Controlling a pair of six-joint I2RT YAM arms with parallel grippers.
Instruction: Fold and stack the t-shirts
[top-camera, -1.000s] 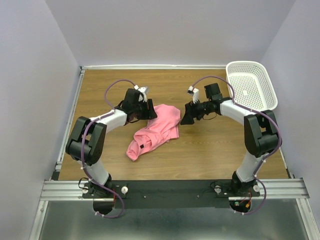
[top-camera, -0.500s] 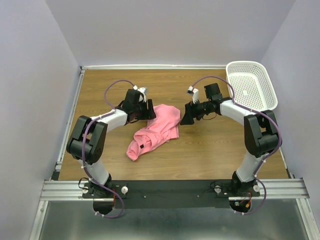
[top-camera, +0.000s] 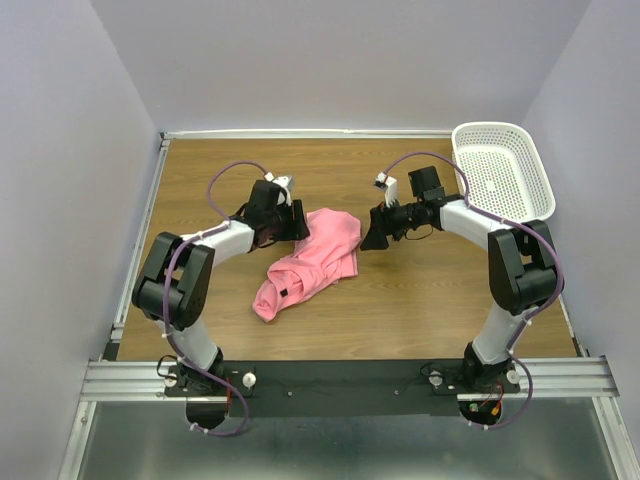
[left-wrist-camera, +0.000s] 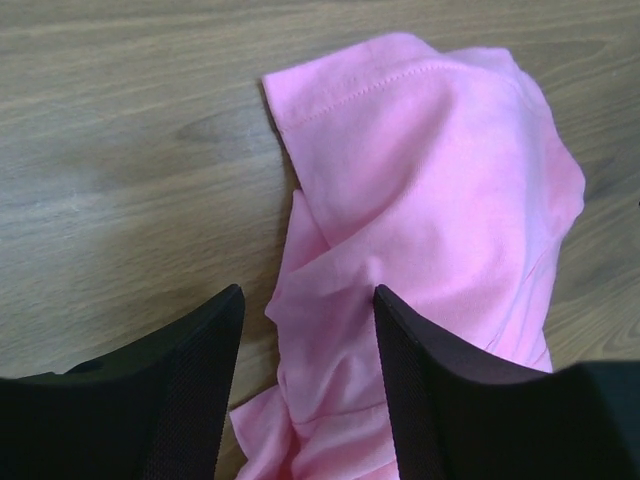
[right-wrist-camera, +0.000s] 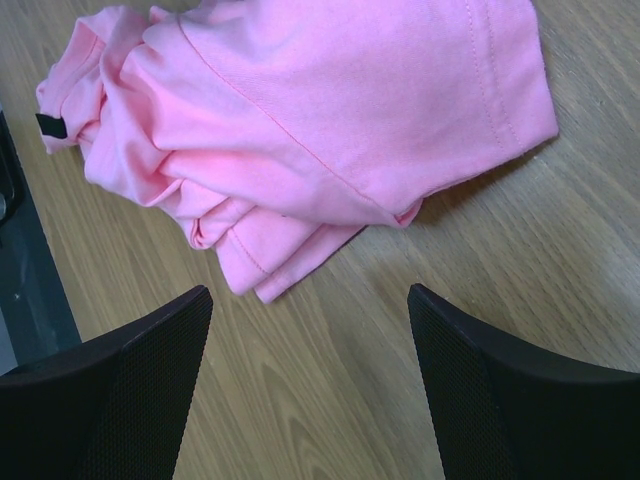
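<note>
Change: minimal; the left arm has shifted only slightly at the wrist, while the t-shirt and the right arm lie as before.
Left claw (left-wrist-camera: 307, 293): jaws part open, nothing clamped. A crumpled ridge of cloth lies in the gap between the fingers. Contact with it cannot be confirmed.
T-shirt (top-camera: 315, 258): one salmon-pink item, crumpled and unfolded, on the surface (top-camera: 430, 300) between the two claws.
Long axis: diagonal, from the bunched neck end with the dark neck label (top-camera: 284, 291) at near left to the flatter end at far right.
Right claw (right-wrist-camera: 308, 290): jaws wide open and empty. Bare wood shows between the fingers. It sits just beside the far-right corner of the t-shirt, apart from it.
Basket (top-camera: 547, 190): white mesh, at the far right corner, well apart from the t-shirt.
Governing relation: the left claw is the nearer one, already over the far-left edge. The cloth extends to its right and toward the near edge.
Task status (judgement): spreading flat not yet done; no fold made, no stack begun.
</note>
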